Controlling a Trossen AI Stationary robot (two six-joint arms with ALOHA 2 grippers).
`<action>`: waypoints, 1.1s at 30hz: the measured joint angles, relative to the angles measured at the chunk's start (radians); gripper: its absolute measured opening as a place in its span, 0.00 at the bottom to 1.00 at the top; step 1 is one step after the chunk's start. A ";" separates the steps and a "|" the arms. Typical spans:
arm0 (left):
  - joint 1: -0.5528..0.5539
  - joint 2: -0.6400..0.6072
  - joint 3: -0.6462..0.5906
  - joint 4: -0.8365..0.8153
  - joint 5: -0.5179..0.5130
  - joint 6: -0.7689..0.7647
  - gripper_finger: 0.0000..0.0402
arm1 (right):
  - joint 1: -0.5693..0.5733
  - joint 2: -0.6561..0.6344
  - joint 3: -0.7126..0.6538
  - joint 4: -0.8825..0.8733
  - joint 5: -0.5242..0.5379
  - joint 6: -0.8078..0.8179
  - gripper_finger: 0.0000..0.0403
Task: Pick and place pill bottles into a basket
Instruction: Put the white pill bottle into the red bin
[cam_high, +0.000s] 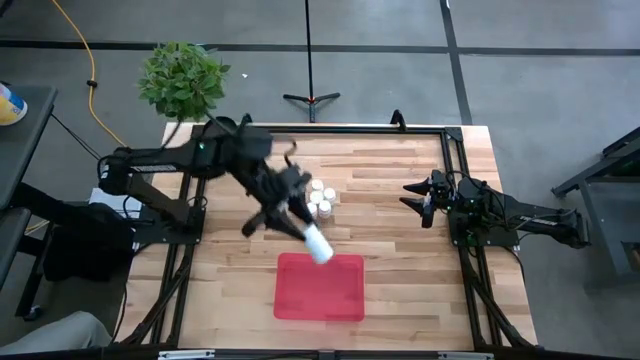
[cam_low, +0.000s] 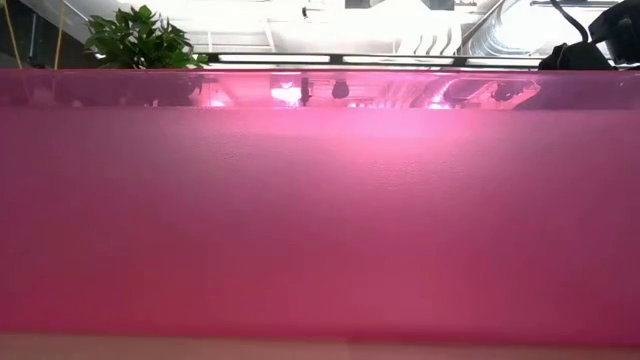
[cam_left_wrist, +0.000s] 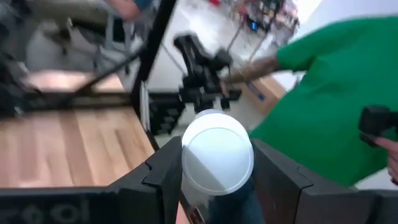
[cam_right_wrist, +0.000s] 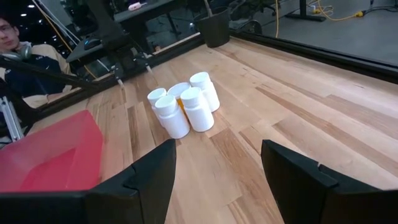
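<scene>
Left gripper (cam_high: 305, 228) clenches one bottle (cam_high: 318, 244) over the basket's (cam_high: 320, 290) twelve-o'clock rim; five bottles (cam_right_wrist: 183, 106) wait. Right gripper (cam_high: 418, 198) idles, jaws released.

No legible text in any view.

No label, brand, number or sign can be read on the white-capped pill bottles (cam_right_wrist: 183, 106), on the red basket (cam_high: 320, 287), on the arms or on the wooden table (cam_high: 390, 200). Pale raised marks are seen on the housing of the left gripper (cam_left_wrist: 216, 180) in its wrist view, but they are too blurred to be made out.
</scene>
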 joint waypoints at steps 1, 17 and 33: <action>-0.022 0.009 0.000 -0.012 -0.010 0.000 0.48 | 0.000 0.000 0.000 0.000 0.000 0.012 0.56; -0.276 0.148 0.000 -0.092 -0.207 -0.023 0.48 | 0.000 0.000 -0.001 0.029 -0.002 0.101 0.56; -0.307 0.174 0.000 -0.208 -0.584 -0.042 0.48 | 0.000 0.000 0.000 0.012 -0.112 0.097 0.56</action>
